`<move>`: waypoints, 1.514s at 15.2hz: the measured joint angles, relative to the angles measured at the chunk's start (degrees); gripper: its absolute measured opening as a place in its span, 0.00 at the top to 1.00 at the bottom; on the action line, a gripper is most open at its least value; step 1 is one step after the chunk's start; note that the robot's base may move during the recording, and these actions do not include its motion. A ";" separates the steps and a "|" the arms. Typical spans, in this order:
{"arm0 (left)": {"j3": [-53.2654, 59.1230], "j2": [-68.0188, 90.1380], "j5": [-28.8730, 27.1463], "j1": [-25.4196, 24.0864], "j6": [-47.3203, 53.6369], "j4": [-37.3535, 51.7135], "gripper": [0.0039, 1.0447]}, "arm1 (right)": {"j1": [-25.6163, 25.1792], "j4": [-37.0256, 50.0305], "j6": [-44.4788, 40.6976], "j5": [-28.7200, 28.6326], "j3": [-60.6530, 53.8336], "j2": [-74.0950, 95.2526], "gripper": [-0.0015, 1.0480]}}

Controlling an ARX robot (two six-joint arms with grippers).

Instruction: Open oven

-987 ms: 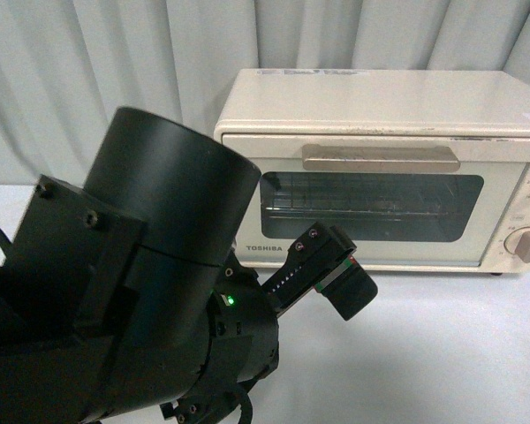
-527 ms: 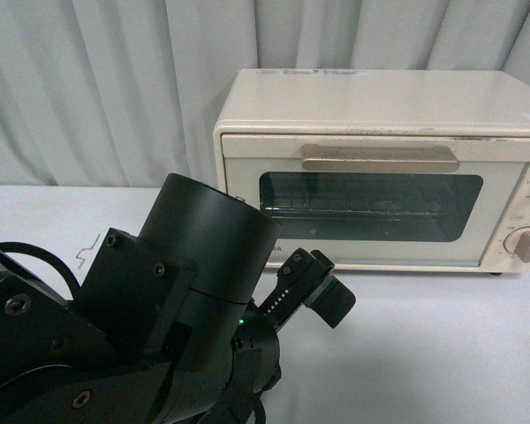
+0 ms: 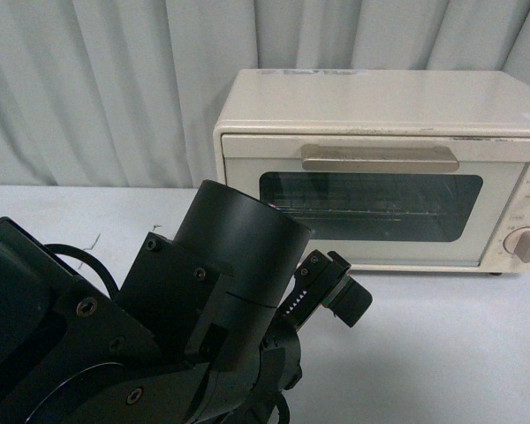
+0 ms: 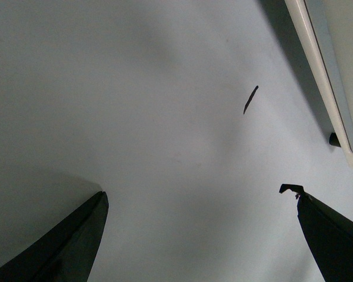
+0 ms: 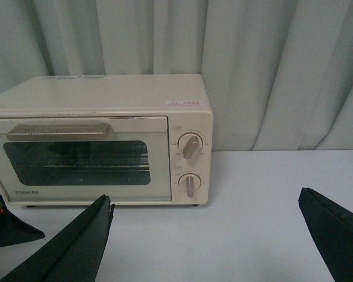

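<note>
Cream oven (image 3: 380, 97) sits at the back of the tabletop (image 3: 442, 344), door (image 3: 371, 208) shut flush, handle (image 3: 380, 158) untouched, so nothing is done yet. Left gripper (image 4: 195, 192) hangs low over the tabletop near the oven's lower left corner, fingers (image 4: 70, 247) spread, empty. Right gripper (image 5: 206, 195) faces the oven front from well back, fingers (image 5: 76, 247) also spread, empty. Left to do: reach the handle, grip it, pull the door down.

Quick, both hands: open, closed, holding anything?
Left hand: open, empty, over the table.
Right hand: open, empty, facing the oven.
</note>
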State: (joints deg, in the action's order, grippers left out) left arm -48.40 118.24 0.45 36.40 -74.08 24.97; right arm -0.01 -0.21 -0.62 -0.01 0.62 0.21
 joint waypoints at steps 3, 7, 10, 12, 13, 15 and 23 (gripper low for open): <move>0.00 0.00 0.04 0.00 0.00 -0.02 0.06 | 0.00 0.00 0.00 0.00 0.00 0.00 0.06; 0.00 0.00 0.04 0.00 0.00 -0.02 0.06 | 0.00 0.00 0.00 0.00 0.00 0.00 0.06; 0.00 0.00 0.07 0.00 0.00 -0.02 0.06 | 0.11 -0.87 -0.04 0.57 0.11 0.15 0.06; 0.00 0.00 0.04 0.07 0.00 -0.02 0.06 | 3.37 -4.35 -0.79 7.37 5.16 11.04 0.06; 0.00 0.00 0.13 0.15 0.00 -0.02 0.06 | 2.23 2.21 -1.60 7.28 8.76 17.14 0.06; 0.00 0.00 0.17 0.15 0.00 -0.04 0.06 | 0.76 14.08 -4.28 6.51 16.20 29.79 0.06; 0.00 0.00 0.46 0.20 0.00 -0.02 0.06 | 8.74 18.51 -33.18 7.58 52.02 76.41 0.34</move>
State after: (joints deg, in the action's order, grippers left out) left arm -48.40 118.24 0.91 36.60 -74.08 24.95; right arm 8.73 18.31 -33.80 7.57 52.64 76.62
